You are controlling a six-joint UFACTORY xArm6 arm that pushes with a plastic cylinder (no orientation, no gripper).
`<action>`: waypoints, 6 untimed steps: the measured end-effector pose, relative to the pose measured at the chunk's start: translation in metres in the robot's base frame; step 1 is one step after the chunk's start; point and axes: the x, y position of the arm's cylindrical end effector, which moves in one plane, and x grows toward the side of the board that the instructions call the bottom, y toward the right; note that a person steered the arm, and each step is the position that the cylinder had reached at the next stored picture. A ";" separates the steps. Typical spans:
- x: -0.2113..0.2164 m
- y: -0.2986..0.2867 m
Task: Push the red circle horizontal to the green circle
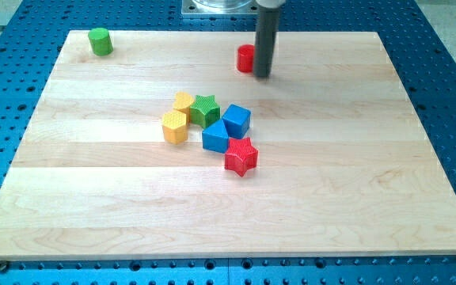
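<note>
1. My tip stands at the upper centre of the frame, pressed against the right side of the red circle, which it partly hides. There is no hand on this arm, only the straight dark rod, so nothing is held or clamped.

2. The green circle sits alone at the upper left of the frame, near the bench corner and well apart from the red circle.

3. The red circle lies a little lower in the frame than the green one. By my judgement the task is nearly done but not finished: a short nudge toward the frame's top would bring the two level.

4. A cluster fills the middle of the bench: a yellow block and a yellow hexagon, a green star, a blue cube, a second blue block and a red star.

5. That cluster lies below the red circle and away from its likely path; nothing stands between the two circles.
</note>
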 end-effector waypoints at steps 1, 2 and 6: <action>0.028 -0.007; 0.038 -0.051; 0.082 0.021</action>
